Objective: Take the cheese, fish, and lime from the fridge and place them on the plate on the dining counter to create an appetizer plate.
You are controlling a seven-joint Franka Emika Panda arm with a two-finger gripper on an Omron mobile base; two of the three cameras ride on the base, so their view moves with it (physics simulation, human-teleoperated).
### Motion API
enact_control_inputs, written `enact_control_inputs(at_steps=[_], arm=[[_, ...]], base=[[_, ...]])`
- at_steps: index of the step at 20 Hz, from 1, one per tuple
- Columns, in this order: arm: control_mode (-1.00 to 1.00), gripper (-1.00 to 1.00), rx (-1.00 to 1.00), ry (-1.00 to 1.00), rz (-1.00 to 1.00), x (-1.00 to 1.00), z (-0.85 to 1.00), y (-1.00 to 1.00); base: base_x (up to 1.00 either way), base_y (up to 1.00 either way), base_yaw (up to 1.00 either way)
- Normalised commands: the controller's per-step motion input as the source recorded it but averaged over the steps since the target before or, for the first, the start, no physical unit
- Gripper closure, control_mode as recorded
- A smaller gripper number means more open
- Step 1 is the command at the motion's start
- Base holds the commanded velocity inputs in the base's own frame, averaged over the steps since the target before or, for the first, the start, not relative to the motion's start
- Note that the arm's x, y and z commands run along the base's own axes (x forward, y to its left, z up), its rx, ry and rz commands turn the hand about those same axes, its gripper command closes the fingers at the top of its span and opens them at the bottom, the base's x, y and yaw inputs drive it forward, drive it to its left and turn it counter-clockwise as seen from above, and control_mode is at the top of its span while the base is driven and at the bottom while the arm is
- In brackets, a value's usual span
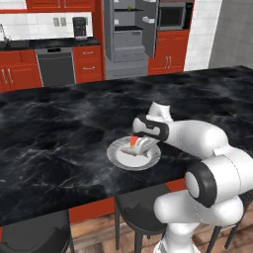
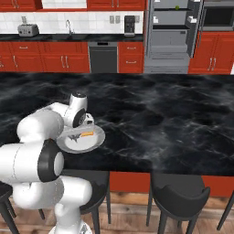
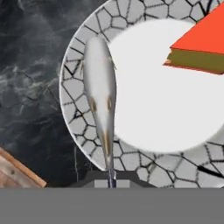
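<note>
My gripper (image 3: 111, 180) hangs low over the light-grey plate (image 3: 78, 109) on the dining counter (image 1: 59, 123), shut on the tail of the silvery fish (image 3: 101, 96). The fish stretches away from the fingertips along the plate's rim. The orange cheese (image 3: 201, 43) wedge, red rind up, lies on the plate beyond it, and the cheese (image 1: 134, 142) also peeks out beside my hand. Across the kitchen the grey fridge (image 1: 131, 34) stands with its doors open, and the small lime (image 1: 129, 8) sits on an upper shelf. The plate (image 2: 93, 144) rests near the counter's front edge.
Black stools (image 2: 178, 194) stand under the counter's near edge beside my base. Red cabinets, a dishwasher (image 1: 55, 65) and a coffee machine (image 1: 79, 27) line the far wall. A toaster (image 2: 28, 30) sits on the back counter.
</note>
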Motion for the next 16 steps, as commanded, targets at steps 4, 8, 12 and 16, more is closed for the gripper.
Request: enact_control_inputs(at_steps=[4, 8, 12, 16], arm=[[-1.00, 1.00, 0.00, 0.09, 0.06, 0.83, -0.65, 0.18], [-1.00, 1.00, 0.00, 0.08, 0.06, 0.89, -0.58, 0.17], [-1.00, -1.00, 0.00, 0.07, 0.05, 0.68, -0.29, 0.10], [-1.00, -1.00, 0.00, 0.01, 0.01, -0.28, 0.25, 0.00]], base=[[0.00, 0.00, 0.00], [0.00, 0.00, 0.00], [0.00, 0.00, 0.00], [0.00, 0.00, 0.00]])
